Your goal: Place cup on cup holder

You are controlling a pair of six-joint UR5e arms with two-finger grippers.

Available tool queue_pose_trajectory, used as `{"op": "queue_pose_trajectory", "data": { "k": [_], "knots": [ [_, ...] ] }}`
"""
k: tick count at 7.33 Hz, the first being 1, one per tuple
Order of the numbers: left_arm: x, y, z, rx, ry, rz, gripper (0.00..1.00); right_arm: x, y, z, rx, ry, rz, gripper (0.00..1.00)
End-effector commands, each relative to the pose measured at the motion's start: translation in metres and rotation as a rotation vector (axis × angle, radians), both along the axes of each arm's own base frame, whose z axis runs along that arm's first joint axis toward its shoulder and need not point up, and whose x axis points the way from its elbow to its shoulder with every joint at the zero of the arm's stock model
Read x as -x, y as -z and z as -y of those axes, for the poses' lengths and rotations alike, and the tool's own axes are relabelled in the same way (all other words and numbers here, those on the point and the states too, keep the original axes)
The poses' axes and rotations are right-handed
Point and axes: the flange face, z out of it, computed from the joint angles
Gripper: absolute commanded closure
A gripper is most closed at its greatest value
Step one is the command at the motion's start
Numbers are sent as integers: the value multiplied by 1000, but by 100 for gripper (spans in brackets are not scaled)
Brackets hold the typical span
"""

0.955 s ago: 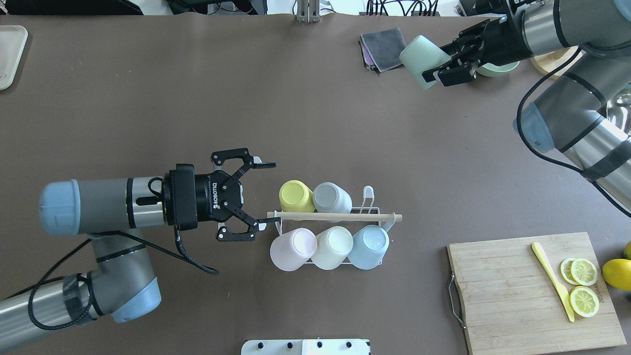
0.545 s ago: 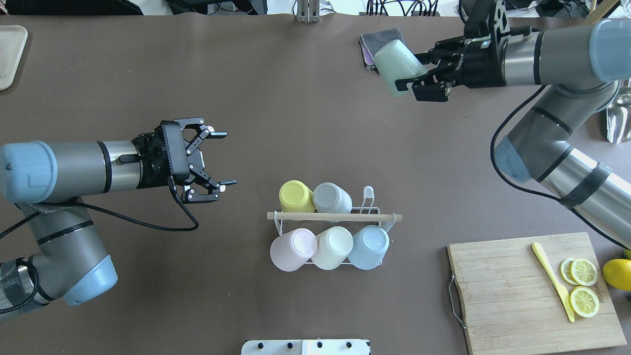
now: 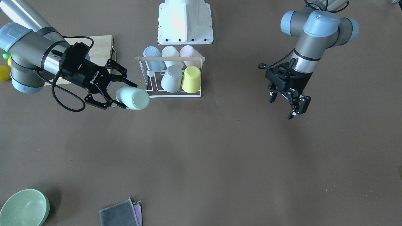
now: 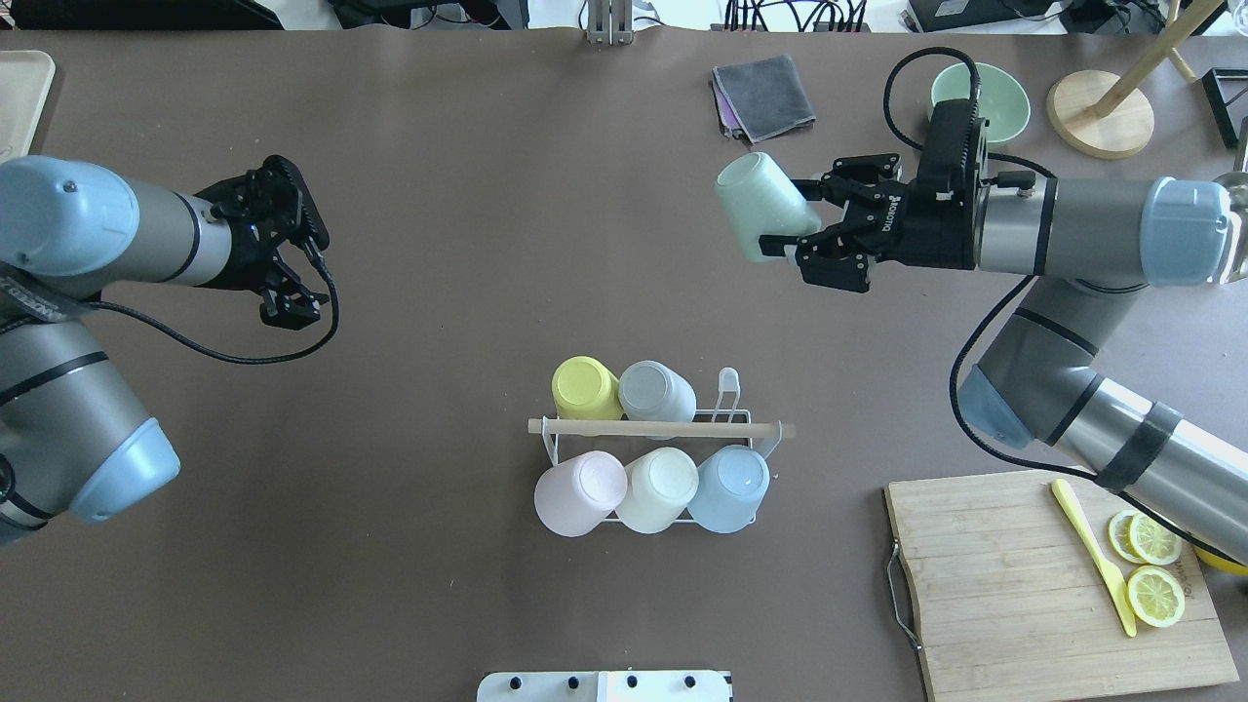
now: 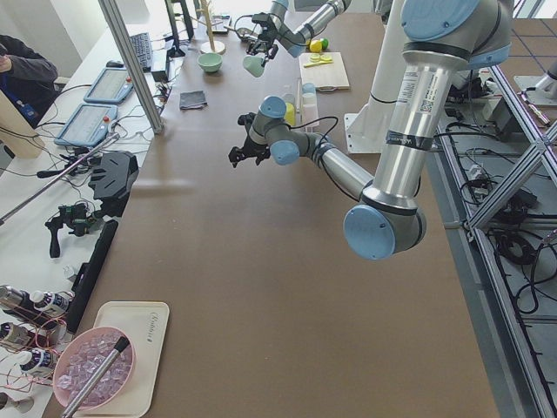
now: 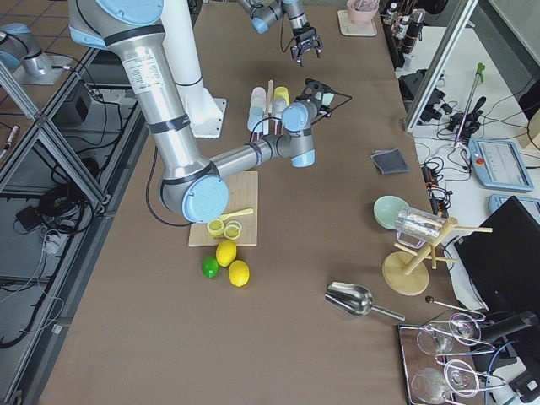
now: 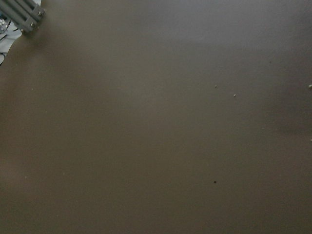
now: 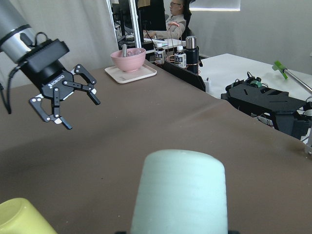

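Note:
My right gripper (image 4: 788,216) is shut on a mint-green cup (image 4: 759,203) and holds it on its side in the air, beyond and to the right of the cup holder (image 4: 663,428). The cup also shows in the front view (image 3: 133,98) and the right wrist view (image 8: 180,190). The cup holder is a white wire rack with a wooden rod and carries several upturned cups: yellow, grey, pink, cream and blue. One prong (image 4: 727,383) at its far right is bare. My left gripper (image 3: 297,109) is open and empty, pointing down, far left of the rack.
A wooden cutting board (image 4: 1004,585) with lemon slices and a yellow knife lies at the near right. A grey cloth (image 4: 765,93), a green bowl (image 4: 980,93) and a round wooden stand base (image 4: 1102,117) are at the far right. A tray (image 4: 19,97) is far left.
My right gripper has carried the mint-green cup nearer to the robot and toward the rack. My left arm has drawn back from the rack to the left and turned its open gripper downward.

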Motion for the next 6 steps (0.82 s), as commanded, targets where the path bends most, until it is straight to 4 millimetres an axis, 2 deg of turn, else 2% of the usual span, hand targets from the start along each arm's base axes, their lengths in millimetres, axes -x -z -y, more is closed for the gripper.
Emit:
{"op": "queue_pose_trajectory", "data": {
  "k": [1, 3, 4, 6],
  "knots": [
    [84, -39, 38, 241, 149, 192, 1, 9, -49, -18, -89, 30, 91, 43],
    [181, -117, 42, 518, 201, 88, 1, 0, -53, -19, -147, 15, 136, 43],
    [227, -153, 35, 627, 244, 37, 1, -6, -51, -21, -186, 5, 160, 43],
    [333, -207, 0, 768, 404, -45, 1, 16, -48, -35, -235, 21, 157, 43]
  ]
}}
